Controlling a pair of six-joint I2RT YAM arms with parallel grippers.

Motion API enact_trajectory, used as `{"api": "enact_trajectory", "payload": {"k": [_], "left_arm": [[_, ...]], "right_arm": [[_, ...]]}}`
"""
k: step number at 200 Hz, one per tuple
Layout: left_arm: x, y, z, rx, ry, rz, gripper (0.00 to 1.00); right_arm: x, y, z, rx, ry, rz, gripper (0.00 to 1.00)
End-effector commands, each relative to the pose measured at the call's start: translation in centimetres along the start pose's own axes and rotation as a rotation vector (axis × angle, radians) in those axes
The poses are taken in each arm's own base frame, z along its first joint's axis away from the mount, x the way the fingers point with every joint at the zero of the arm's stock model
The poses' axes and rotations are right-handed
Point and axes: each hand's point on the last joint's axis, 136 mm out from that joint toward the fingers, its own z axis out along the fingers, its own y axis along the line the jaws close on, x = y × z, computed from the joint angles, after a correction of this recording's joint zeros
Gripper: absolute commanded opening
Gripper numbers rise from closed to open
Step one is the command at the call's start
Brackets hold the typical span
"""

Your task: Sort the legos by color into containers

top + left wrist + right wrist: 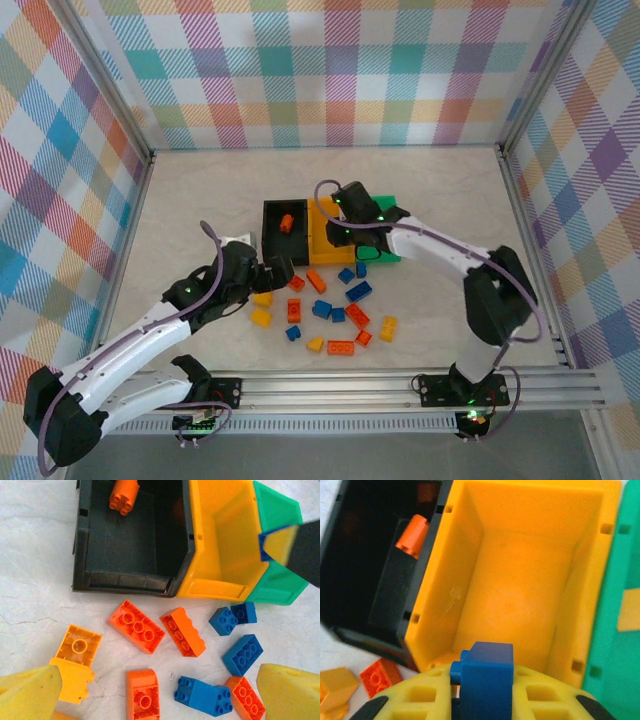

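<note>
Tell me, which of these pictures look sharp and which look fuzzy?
Top external: even light, sharp, faint shadows. Left wrist: bricks crisp, its own fingers blurred at the bottom corners. Right wrist: the gripped blue brick looks soft up close, and the black bin is nearly lost in darkness.

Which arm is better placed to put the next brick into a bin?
Right. The right gripper holds a blue brick above the bins; the left gripper hangs open above loose bricks.
</note>
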Motion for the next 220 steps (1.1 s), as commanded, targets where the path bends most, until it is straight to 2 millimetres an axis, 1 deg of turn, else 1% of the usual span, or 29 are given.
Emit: {"api": "enact_trajectory", "payload": {"k": [1,20,29,35,44,55,72,80,94,108,125,145,168,186,209,220], "left_arm": [[1.0,1.2,-0.2,-0.038,0.023,-0.008,1.0],[1.2,1.3,-0.2,-0.044,0.031,-0.006,1.0],[1.2,1.3,-0.3,-0.043,0.036,-0.004,1.0],[1.2,1.2,-0.3,-0.041,0.036,-0.004,1.0],[1.1,1.2,-0.4,-0.041,0.036,-0.002,1.0],[1.1,1.2,-0.4,-0.039,0.039,0.0,1.0],[1.1,1.0,-0.5,-0.037,0.041,0.005,1.0],[1.2,1.1,-0.5,-0.042,0.046,0.012,1.0],[1.5,1.3,-0.6,-0.055,0.07,0.035,0.99],[2.1,1.8,-0.4,-0.089,0.112,0.07,0.95],[3.4,2.8,0.0,-0.149,0.175,0.116,0.92],[4.8,4.3,1.0,-0.233,0.229,0.168,0.91],[5.9,5.6,2.6,-0.3,0.27,0.197,0.84],[6.3,5.8,3.9,-0.312,0.272,0.203,0.79],[6.2,6.0,5.1,-0.33,0.258,0.216,0.76],[6.1,6.2,5.6,-0.344,0.255,0.22,0.73]], "right_arm": [[-1.0,-0.7,1.1,0.072,0.013,-0.035,0.25],[-2.0,-1.1,1.9,0.108,0.002,-0.029,0.31],[-2.4,-1.1,2.0,0.105,-0.002,-0.024,0.38],[-2.7,-1.1,2.0,0.105,-0.007,-0.019,0.45],[-3.0,-1.0,1.8,0.103,-0.013,-0.015,0.52],[-3.5,-0.9,1.4,0.099,-0.028,-0.012,0.59],[-3.7,-0.8,0.5,0.09,-0.045,-0.005,0.66],[-3.8,-0.7,-0.1,0.084,-0.053,0.002,0.68],[-3.2,-1.0,-0.9,0.078,-0.061,0.013,0.7],[-2.3,-1.3,-1.8,0.07,-0.066,0.029,0.72],[-0.6,-1.8,-2.4,0.055,-0.066,0.053,0.73],[1.4,-2.5,-2.9,0.047,-0.063,0.084,0.73],[3.0,-3.1,-3.4,0.043,-0.06,0.108,0.74],[3.5,-3.4,-3.9,0.046,-0.063,0.116,0.74],[3.6,-3.7,-4.6,0.048,-0.08,0.119,0.74],[3.6,-3.9,-4.9,0.049,-0.088,0.122,0.74]]}}
